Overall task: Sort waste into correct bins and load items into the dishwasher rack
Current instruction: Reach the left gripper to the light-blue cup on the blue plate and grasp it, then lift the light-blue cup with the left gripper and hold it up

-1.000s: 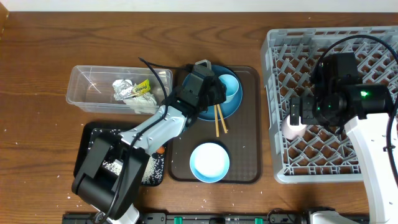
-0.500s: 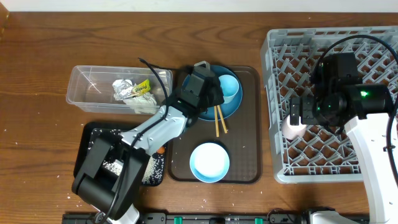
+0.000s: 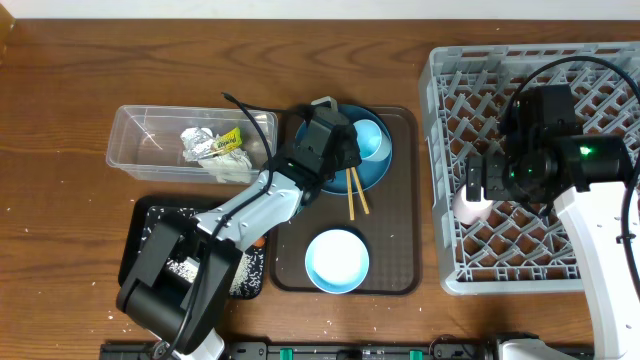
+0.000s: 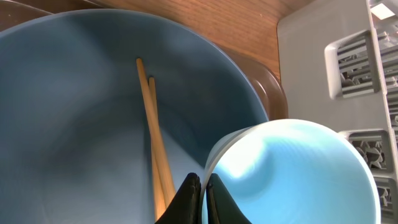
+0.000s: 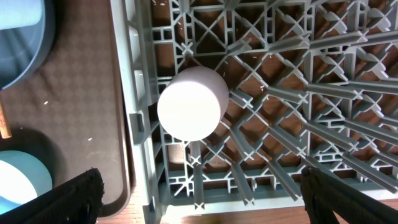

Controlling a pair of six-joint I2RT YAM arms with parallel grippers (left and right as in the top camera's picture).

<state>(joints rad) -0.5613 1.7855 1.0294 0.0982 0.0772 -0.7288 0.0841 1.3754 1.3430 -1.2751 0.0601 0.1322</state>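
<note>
The left gripper (image 4: 202,193) is clenched on the blue cup (image 4: 292,180), its 2 fingers pinching 1 thin stretch of the rim wall.

That narrow hold is the main risk. With a smooth wall and the weight hanging to 1 side of the pinch, the cup could swing or slip out on the lift and fall back onto the plate (image 4: 74,124).

The chopsticks (image 4: 152,137) run just beside the fingers and the cup's foot. I cannot tell whether they touch it. If they do, a lift could drag or flick them off the plate.

The way to the rack (image 3: 440,150) is also crowded. The right gripper (image 5: 200,186) hangs spread wide and released over the rack's left side, above the upturned pink cup (image 5: 189,102). A careless crossing could bump that arm or knock the pink cup over.

The blue cup is pale blue, round, glossy and tilted, mouth toward the left gripper, and looks empty. It is on the right part of the darker blue plate, on the brown tray (image 3: 400,200). That puts it about mid-table, nearer the far edge than the near one and well apart from the rack at the right edge.
</note>
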